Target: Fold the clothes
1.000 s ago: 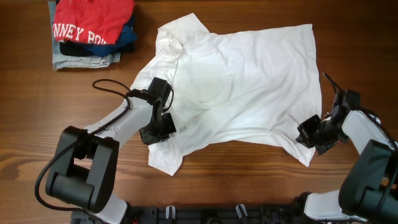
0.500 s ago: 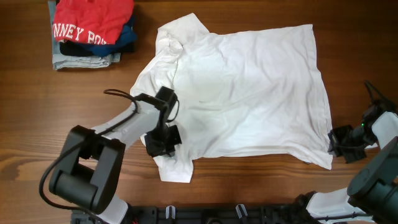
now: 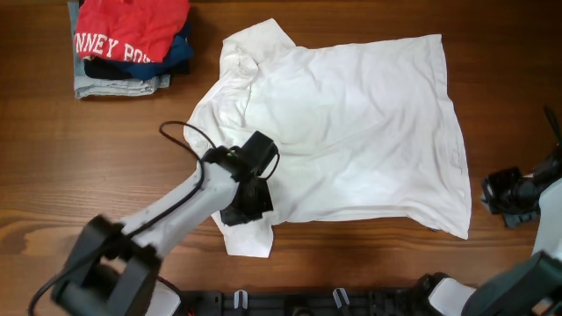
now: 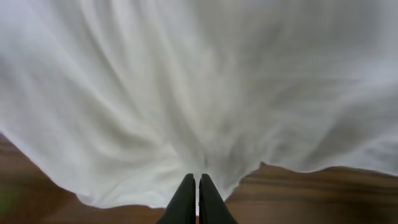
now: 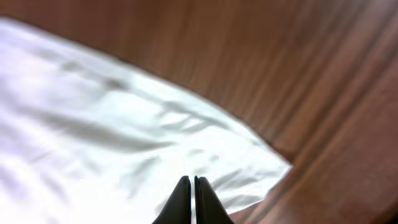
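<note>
Two arms low, left arm (image 3: 176, 213) over T-shirt (image 3: 351, 123), fingers (image 4: 186, 200) pinched

Plain white T-shirt (image 3: 351, 123); brown wood-grained table (image 3: 88, 167); red garment (image 3: 132, 22) with white lettering; navy garment (image 3: 182, 48); pale blue garment (image 3: 114, 86).

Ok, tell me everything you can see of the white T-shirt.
The T-shirt is plain white, thin and lightly wrinkled, spread flat on the wooden table, neck toward the left, hem to the right, both short sleeves out. The shut left tool sits over its near sleeve; a pinch cannot be confirmed. The right tool is off it.
</note>
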Controlling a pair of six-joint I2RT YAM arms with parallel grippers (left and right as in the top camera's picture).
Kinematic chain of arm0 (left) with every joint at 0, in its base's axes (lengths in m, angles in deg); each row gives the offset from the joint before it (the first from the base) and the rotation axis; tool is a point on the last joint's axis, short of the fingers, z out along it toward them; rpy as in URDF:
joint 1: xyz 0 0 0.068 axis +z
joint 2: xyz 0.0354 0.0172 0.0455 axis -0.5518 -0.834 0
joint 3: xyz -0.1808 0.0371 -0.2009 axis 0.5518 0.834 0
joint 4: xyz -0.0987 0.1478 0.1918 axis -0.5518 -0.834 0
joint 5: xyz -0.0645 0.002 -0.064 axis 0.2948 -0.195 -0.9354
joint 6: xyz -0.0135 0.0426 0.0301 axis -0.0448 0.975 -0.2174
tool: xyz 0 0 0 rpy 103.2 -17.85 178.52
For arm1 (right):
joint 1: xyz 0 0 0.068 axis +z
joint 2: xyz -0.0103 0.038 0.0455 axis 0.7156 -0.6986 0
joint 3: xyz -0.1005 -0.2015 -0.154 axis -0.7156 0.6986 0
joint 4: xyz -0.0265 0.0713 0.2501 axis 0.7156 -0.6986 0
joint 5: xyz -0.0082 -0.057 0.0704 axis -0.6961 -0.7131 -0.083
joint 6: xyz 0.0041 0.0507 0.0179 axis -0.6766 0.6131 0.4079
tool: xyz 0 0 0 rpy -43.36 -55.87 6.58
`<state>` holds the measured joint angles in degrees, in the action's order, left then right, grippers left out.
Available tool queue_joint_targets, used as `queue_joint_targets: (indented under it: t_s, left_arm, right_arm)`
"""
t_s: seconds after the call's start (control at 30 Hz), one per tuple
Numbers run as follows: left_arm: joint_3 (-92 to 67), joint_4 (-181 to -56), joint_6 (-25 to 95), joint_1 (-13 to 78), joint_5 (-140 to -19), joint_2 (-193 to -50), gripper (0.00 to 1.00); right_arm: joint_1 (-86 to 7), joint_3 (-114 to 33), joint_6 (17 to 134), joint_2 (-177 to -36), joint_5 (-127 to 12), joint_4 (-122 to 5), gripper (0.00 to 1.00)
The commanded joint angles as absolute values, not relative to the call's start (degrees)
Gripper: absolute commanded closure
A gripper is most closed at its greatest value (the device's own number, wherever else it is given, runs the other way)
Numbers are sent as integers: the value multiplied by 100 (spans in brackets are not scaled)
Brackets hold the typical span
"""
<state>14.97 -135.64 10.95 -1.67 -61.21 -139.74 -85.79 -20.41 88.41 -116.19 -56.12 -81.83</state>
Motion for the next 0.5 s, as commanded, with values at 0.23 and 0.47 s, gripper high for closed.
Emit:
queue_joint_targets:
  t_s: [0.23,0.47]
  left_arm:
    - [1514,-13087,942,248,-4914,-14134,96]
    - [1599,-13245,942,565,-4842,-14256,96]
  right_arm:
    - [-7337,-1680,8730,-11868,-5335,-7555,91]
    - [-7261,-1680,9069,-12642,-5590,-7214,91]
